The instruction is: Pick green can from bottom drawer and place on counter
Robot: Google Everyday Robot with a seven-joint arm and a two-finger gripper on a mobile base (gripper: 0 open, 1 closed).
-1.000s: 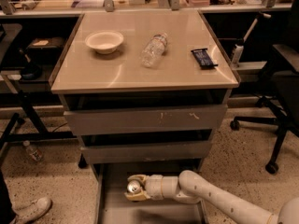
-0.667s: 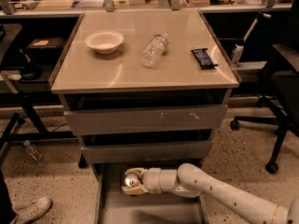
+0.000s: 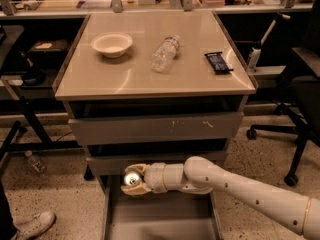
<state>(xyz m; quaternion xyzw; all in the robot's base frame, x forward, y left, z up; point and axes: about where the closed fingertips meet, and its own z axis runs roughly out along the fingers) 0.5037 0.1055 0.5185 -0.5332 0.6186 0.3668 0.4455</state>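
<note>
1. Reaching in from the right, the gripper point(image 3: 131, 180) hangs over the open bottom drawer point(image 3: 160, 220), just in front of the drawer above point(image 3: 106, 165).
2. Its fingers are closed around the green can point(image 3: 132, 178), silver top facing the camera.
3. The counter point(image 3: 150, 81) bears a bowl point(image 3: 112, 44), a water bottle point(image 3: 165, 54) and a dark packet point(image 3: 218, 62).

Your cream gripper point(image 3: 129, 181), over the grey bottom drawer point(image 3: 160, 220), grips a can point(image 3: 132, 179) showing a silver top. Your counter point(image 3: 150, 79) is beige, bowl point(image 3: 112, 44) cream, bottle point(image 3: 165, 53) clear, wrapper point(image 3: 218, 62) black, floor point(image 3: 60, 194) speckled.
</note>
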